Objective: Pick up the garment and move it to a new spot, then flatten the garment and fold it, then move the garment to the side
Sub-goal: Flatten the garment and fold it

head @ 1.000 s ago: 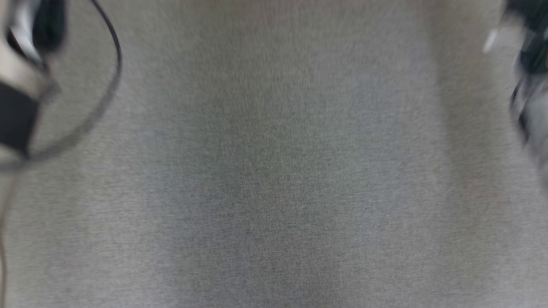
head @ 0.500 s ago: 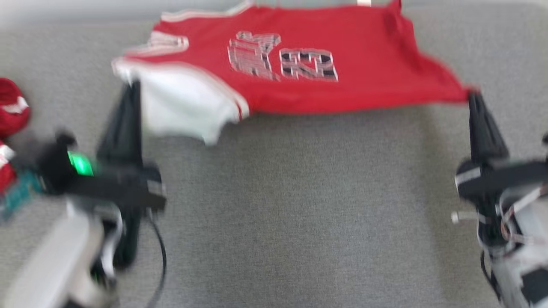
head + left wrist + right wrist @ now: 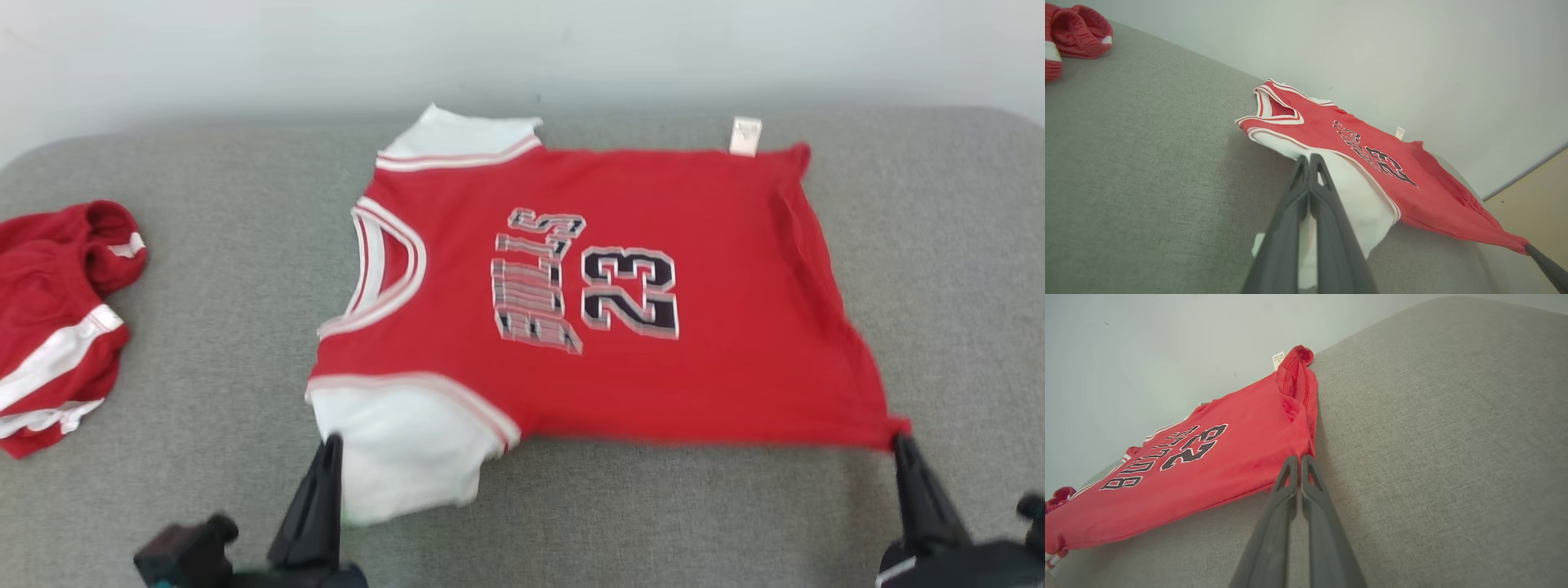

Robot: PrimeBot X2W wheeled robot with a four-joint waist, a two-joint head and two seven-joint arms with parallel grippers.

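Red-and-white knit garment, a jersey with a black number 23 on the chest, lies spread face up on the wide grey fabric cushion, collar toward the robot's left and hem toward its right. Its far edge runs close along the back edge of the cushion, just beside the pale plain wall; a small white label sticks out at the far hem corner.

You can see that the near edge is pulled into an almost straight line between the two grippers. The left gripper has its two dark fingers pressed fully together on the near white sleeve, and the left wrist view shows white cloth squeezed between them. The right gripper has its fingers closed tight as well; they pinch the near red hem corner, which is drawn out to a point. In the wrist views this near edge is lifted a little above the cushion, with shadow under it; the rest lies flat, with some soft wrinkles along the hem side.

For room to move, look first to the left; a broad strip of bare cushion separates the collar from the crumpled red cloth with white stripes, which sits at the left border, well apart from the garment. On the right, bare cushion goes on from the hem to the rounded corner of the cushion; on the near side, bare cushion lies around the grippers; behind, almost no room remains before the wall.
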